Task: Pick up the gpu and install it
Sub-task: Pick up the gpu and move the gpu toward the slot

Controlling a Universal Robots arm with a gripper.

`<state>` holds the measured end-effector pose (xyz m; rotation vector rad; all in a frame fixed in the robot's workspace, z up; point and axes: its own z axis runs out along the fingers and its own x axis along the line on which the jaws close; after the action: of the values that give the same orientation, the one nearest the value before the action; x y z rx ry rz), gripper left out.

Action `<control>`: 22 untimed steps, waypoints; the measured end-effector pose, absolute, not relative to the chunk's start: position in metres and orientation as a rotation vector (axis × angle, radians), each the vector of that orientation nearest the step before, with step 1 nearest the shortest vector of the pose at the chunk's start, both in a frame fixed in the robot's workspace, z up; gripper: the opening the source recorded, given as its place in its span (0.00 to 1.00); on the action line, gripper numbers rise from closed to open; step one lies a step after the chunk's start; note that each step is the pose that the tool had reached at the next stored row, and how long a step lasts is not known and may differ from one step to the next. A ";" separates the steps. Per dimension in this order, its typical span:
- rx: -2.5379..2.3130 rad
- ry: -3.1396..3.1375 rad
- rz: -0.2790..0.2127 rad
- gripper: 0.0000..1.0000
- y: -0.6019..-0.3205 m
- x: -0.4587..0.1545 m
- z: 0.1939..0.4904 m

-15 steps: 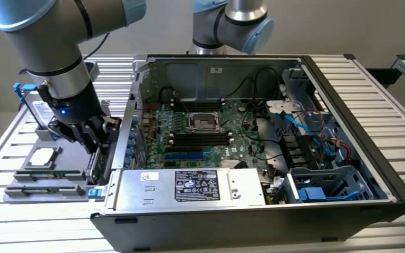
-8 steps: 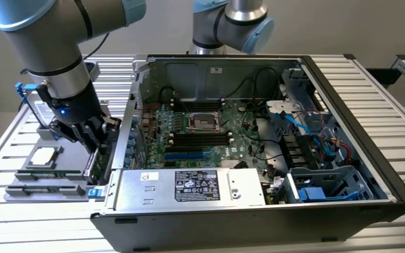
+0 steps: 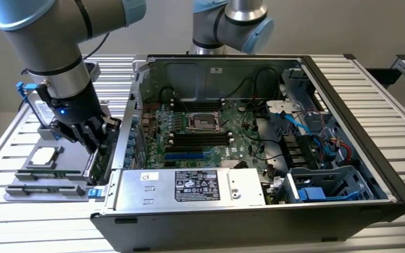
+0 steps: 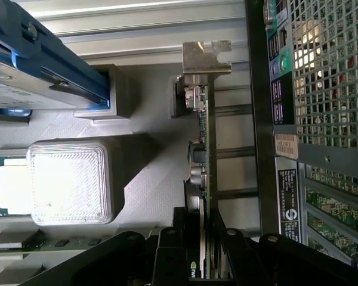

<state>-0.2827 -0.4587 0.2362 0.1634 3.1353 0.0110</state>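
On the slatted metal table [image 3: 371,79], toward the exterior view's left edge, sits a flat grey tray [image 3: 19,197]; on it lie a silver labelled hard drive [image 4: 24,89] in glossy blue rails, its print too small for me to read, and a square processor [image 3: 46,155] with a pale metal top; long green memory sticks [image 3: 51,186] lie along the tray's near edge. The gripper [image 4: 206,238], black and blocky, hangs over the tray's edge nearest the computer case [image 3: 378,158]; its fingers [image 4: 173,250] are opening on both sides of the gpu [image 4: 210,149], letting go of it. The card stands on edge, thin and green, with its bent silver bracket [image 4: 206,56] at the end away from the fingers; it is just beside the case's perforated steel wall [image 4: 328,71]. To the right, the open black case shows a green motherboard [image 3: 210,132] and a silver power supply [image 3: 241,187] bearing a black-and-white label, unreadable from here.
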 end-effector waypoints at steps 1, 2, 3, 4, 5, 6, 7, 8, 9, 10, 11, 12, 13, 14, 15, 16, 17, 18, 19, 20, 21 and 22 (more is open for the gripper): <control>0.163 3.134 0.009 0.27 -0.459 -0.283 0.236; 0.163 3.133 0.007 0.27 -0.458 -0.283 0.236; 0.163 3.133 0.005 0.27 -0.458 -0.283 0.236; 0.163 3.133 0.005 0.27 -0.458 -0.283 0.236; 0.162 3.133 0.004 0.27 -0.457 -0.283 0.236; 0.162 3.133 0.004 0.27 -0.457 -0.283 0.236; 0.162 3.133 0.004 0.27 -0.457 -0.283 0.236; 0.161 3.133 0.004 0.27 -0.457 -0.283 0.236; 0.161 3.133 0.003 0.27 -0.457 -0.283 0.236; 0.161 3.133 0.003 0.27 -0.457 -0.283 0.236; 0.161 3.133 0.003 0.27 -0.457 -0.283 0.236; 0.160 3.133 0.003 0.27 -0.457 -0.283 0.236; 0.160 3.133 0.003 0.27 -0.457 -0.283 0.236; 0.160 3.133 0.003 0.27 -0.457 -0.283 0.236; 0.160 3.133 0.003 0.27 -0.457 -0.283 0.236; 0.160 3.133 0.003 0.27 -0.457 -0.283 0.236; 0.160 3.133 0.003 0.27 -0.457 -0.283 0.236; 0.160 3.133 0.003 0.27 -0.457 -0.283 0.236; 0.160 3.133 0.003 0.27 -0.457 -0.283 0.236; 0.160 3.133 0.003 0.27 -0.457 -0.283 0.237; 0.160 3.132 0.003 0.27 -0.457 -0.283 0.237; 0.160 3.132 0.002 0.27 -0.457 -0.283 0.237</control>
<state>-0.2834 -0.4568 0.2372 0.1601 3.1325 0.0023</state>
